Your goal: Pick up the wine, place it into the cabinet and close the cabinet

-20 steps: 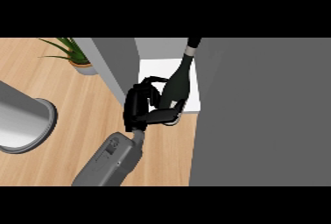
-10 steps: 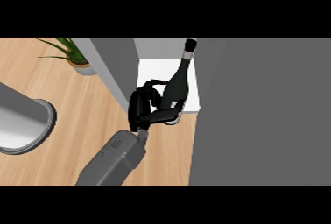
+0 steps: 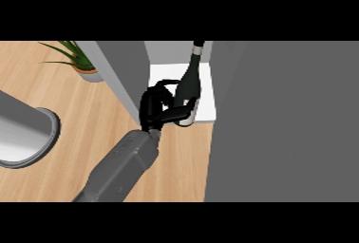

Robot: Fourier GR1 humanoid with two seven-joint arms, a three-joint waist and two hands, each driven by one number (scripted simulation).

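Observation:
The wine bottle (image 3: 188,84) is dark, with a pale band at its neck. It is held nearly upright over the front edge of the white cabinet shelf (image 3: 205,97). My left hand (image 3: 153,107) is at the bottle's left side. Its fingers curl round the lower body and its thumb crosses near the base, hiding part of the bottle. A grey open door panel (image 3: 119,76) runs along the left of the opening. The cabinet's large grey body (image 3: 280,123) fills the right of the view. My right hand does not show.
A potted green plant (image 3: 76,59) stands at the back left on the wooden floor (image 3: 84,118). A round grey metal vessel (image 3: 21,133) lies at the left edge. My grey forearm (image 3: 123,166) comes in from the lower left.
The bottle's neck has swung a little to the left, so the bottle is held straighter. The hand still holds it and has barely shifted.

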